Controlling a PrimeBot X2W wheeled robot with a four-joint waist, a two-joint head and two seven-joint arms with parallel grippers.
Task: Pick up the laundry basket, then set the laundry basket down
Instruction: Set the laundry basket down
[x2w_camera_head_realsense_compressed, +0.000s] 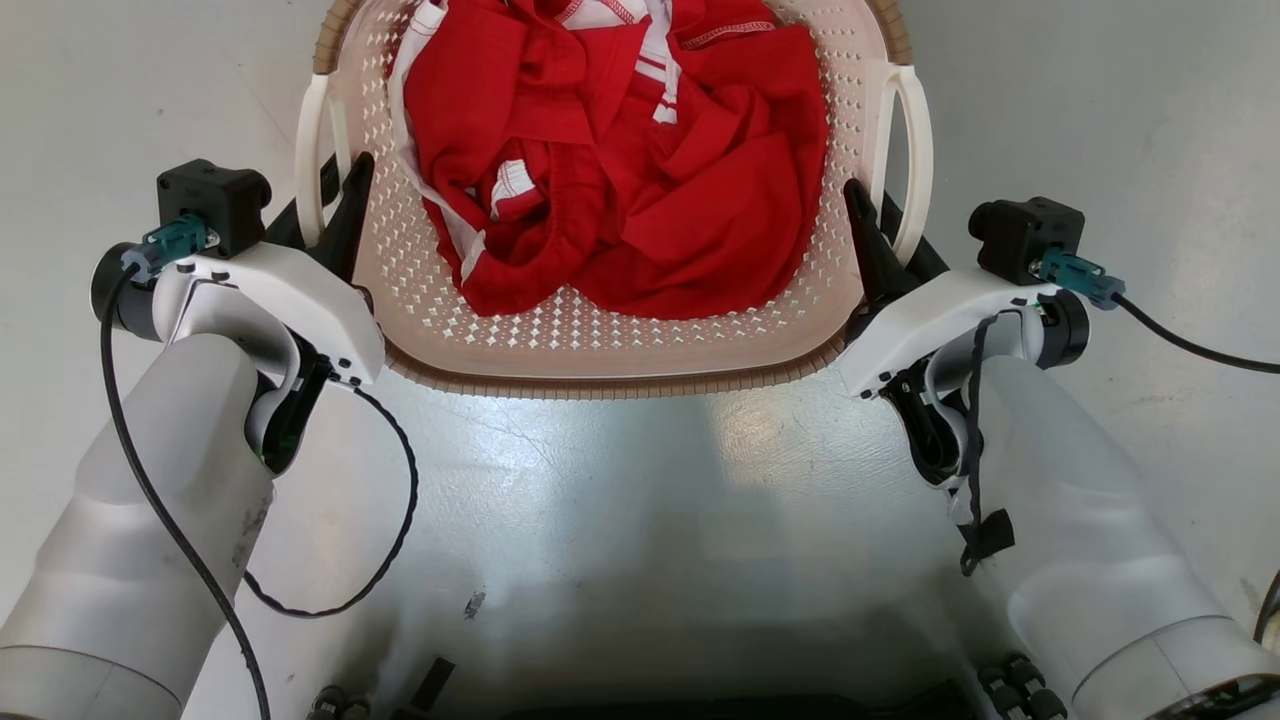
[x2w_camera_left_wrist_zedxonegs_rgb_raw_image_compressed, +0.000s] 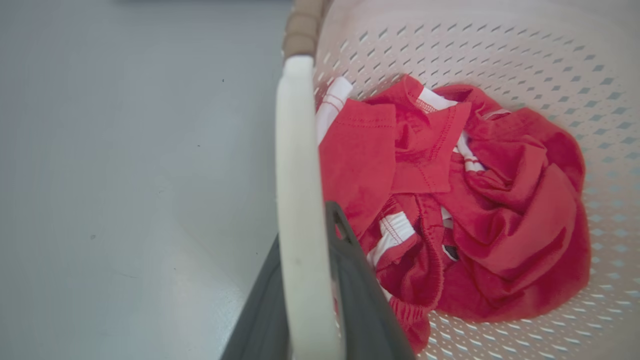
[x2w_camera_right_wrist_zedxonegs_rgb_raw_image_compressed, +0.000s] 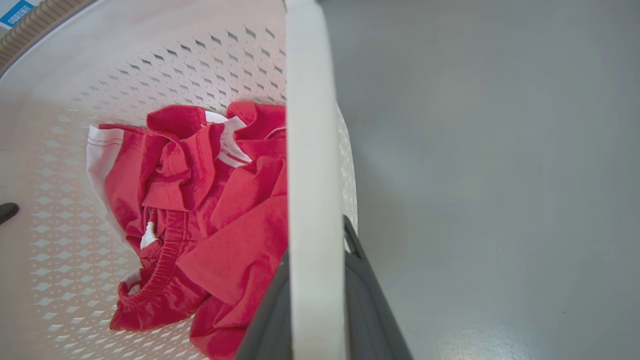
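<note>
Head view | both jaws closed on laundry basket (x2w_camera_head_realsense_compressed: 600, 352) at white handles (x2w_camera_head_realsense_compressed: 311, 150)

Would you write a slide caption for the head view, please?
The left gripper and right gripper each clasp a side handle of the laundry basket of red clothes, grey floor beneath.

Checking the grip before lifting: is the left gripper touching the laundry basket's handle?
Touching. The left wrist view shows the two dark fingers of the left gripper flanking the white handle of the laundry basket, pressed against it, no gap.
</note>
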